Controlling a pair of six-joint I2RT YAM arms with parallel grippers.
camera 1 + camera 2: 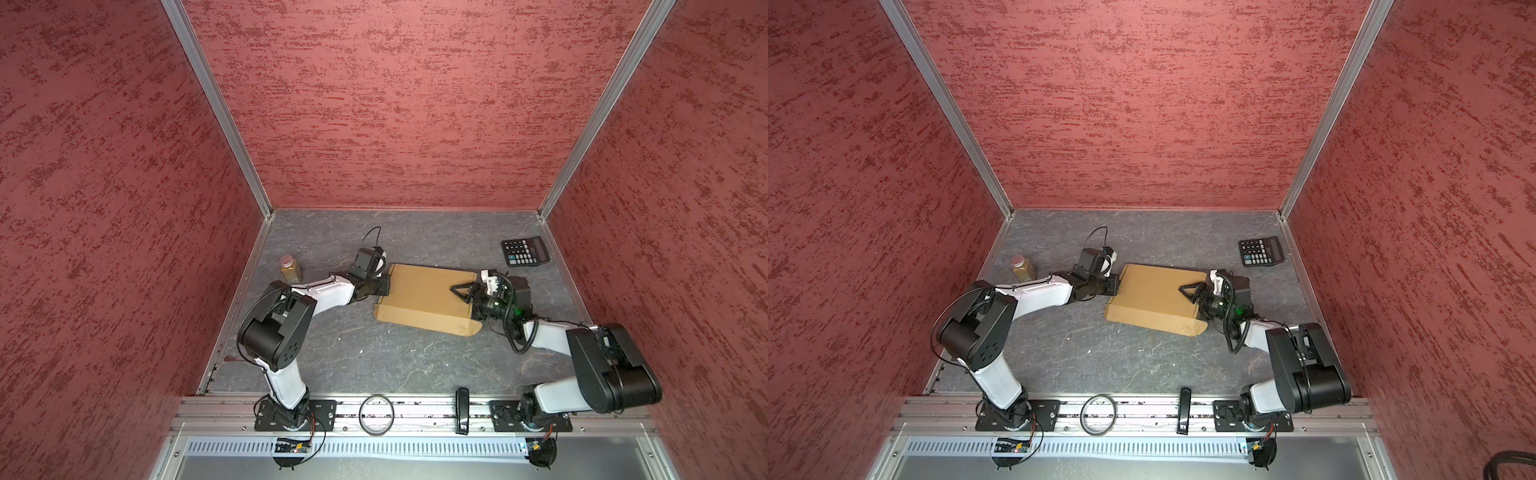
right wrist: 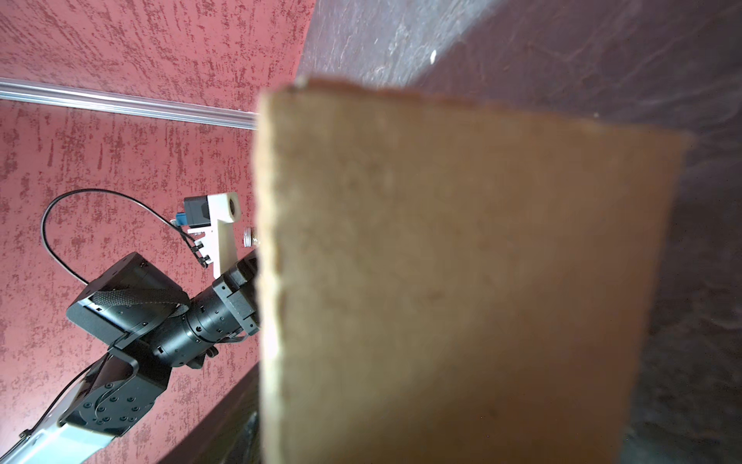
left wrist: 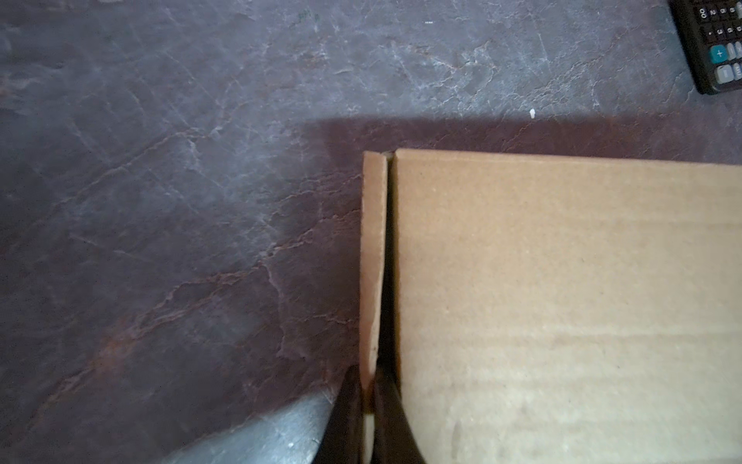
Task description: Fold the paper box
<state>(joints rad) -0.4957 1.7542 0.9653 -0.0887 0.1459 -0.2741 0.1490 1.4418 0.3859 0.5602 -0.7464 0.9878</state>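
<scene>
Brown paper box (image 2: 461, 281) flap close in the right wrist view, box central on the bench (image 1: 374, 357), left gripper (image 3: 368, 387) jaws pinching its left flap, right gripper (image 1: 462, 292) jaws spread at its right end.

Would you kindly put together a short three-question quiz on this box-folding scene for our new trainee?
1. True or false: the left gripper is shut on a narrow side flap of the paper box.
2. Which item lies near the far right corner of the table? A: calculator. B: scissors. C: mug.
3. Fill in the blank: the right gripper reaches over the box's right end with its jaws ____.

Key: 1 true; 2 A; 3 open.
</scene>
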